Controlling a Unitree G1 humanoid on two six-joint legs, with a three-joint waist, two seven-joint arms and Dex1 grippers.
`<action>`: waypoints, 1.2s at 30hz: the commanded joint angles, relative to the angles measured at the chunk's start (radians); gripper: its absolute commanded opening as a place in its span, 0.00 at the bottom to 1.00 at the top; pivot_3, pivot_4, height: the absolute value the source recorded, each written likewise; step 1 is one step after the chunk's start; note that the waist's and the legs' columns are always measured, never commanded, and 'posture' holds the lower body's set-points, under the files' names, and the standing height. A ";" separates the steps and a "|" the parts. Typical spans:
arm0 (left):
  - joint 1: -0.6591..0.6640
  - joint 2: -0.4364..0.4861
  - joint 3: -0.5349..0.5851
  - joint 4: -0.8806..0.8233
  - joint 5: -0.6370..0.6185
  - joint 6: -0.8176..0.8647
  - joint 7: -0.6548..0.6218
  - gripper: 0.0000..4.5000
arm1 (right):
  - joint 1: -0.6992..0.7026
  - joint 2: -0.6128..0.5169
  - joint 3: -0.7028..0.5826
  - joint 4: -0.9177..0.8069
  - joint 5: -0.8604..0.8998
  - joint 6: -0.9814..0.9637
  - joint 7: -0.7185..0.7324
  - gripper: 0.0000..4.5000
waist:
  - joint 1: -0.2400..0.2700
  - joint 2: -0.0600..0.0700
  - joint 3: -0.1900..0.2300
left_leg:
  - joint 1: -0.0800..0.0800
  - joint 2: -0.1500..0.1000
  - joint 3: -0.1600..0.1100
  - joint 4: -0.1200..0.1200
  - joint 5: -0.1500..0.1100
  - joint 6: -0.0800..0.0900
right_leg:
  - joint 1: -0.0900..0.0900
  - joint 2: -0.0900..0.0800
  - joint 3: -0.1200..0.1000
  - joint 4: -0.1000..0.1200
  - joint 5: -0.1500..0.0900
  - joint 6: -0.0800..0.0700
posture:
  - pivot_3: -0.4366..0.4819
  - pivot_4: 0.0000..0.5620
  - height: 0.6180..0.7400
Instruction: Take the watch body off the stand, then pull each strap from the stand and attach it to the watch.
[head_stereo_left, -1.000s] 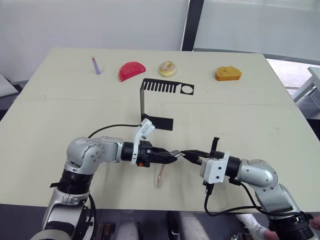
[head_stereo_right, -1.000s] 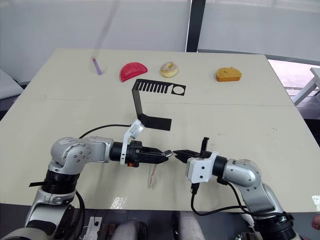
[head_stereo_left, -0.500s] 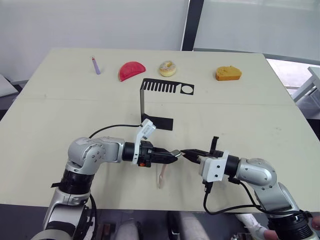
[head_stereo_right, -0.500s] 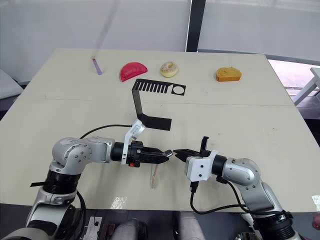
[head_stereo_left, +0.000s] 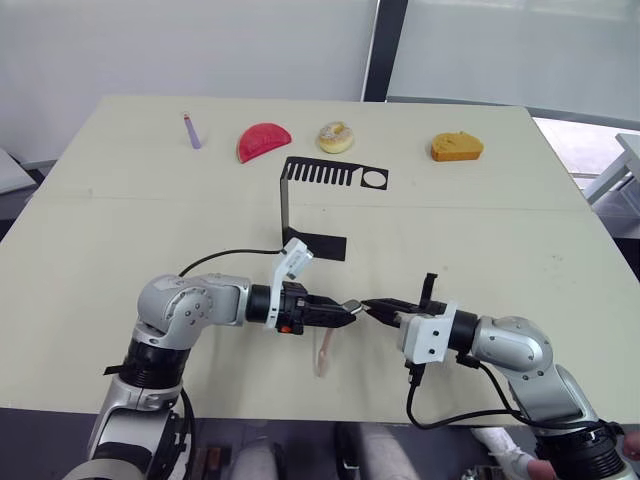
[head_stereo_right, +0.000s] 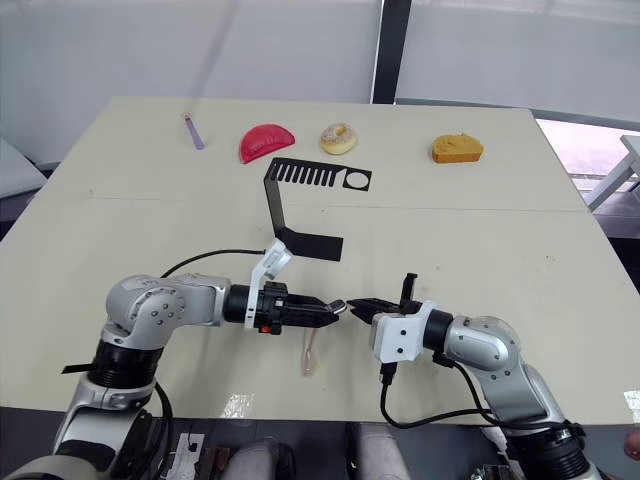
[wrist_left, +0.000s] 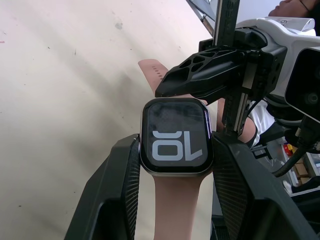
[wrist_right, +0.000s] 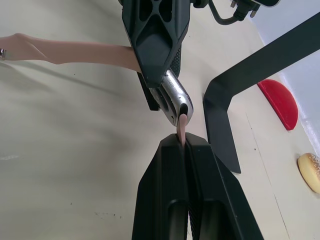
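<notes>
My left gripper (head_stereo_left: 346, 309) is shut on the watch body (wrist_left: 176, 135), its dark screen with light digits sitting between the two fingers. One pink strap (head_stereo_left: 322, 356) is attached to the watch and hangs down to the table. My right gripper (head_stereo_left: 371, 307) faces the left one, shut on the other strap (wrist_right: 183, 123), whose tip meets the edge of the watch body (wrist_right: 172, 97). Both grippers are low over the table near its front edge. The black stand (head_stereo_left: 284, 205) is behind them, upright, with nothing on its slotted top plate (head_stereo_left: 335, 176).
Along the far side of the table (head_stereo_left: 520, 240) lie a purple stick (head_stereo_left: 192, 131), a red half-round piece (head_stereo_left: 263, 141), a doughnut (head_stereo_left: 335, 137) and an orange-brown chunk (head_stereo_left: 456, 148). Black cables loop off both wrists.
Both grippers hold almost still, tip to tip. The hanging strap has swung slightly to the right.
</notes>
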 joint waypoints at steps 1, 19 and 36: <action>-0.026 -0.047 -0.052 -0.071 -0.033 0.002 -0.015 0.36 | -0.025 0.028 0.048 -0.038 0.011 -0.021 -0.035 0.00 | 0.000 0.000 0.000 | 0.000 0.000 0.000 0.000 0.000 0.000 | 0.000 0.000 0.000 0.000 0.000 0.000 | 0.48 0.27 1.00; -0.031 -0.061 -0.054 -0.064 -0.019 0.007 0.011 0.36 | -0.021 0.034 0.065 -0.029 -0.025 -0.019 -0.062 0.00 | 0.000 0.000 0.000 | 0.000 0.000 0.000 0.000 0.000 0.000 | 0.000 0.000 0.000 0.000 0.000 0.000 | 0.48 0.27 1.00; -0.032 -0.068 -0.054 -0.064 -0.006 0.011 0.011 0.36 | -0.011 0.035 0.066 -0.028 -0.035 -0.026 -0.070 0.00 | 0.000 0.000 0.000 | 0.000 0.000 0.000 0.000 0.000 0.000 | 0.000 0.000 0.000 0.000 0.000 0.000 | 0.48 0.27 1.00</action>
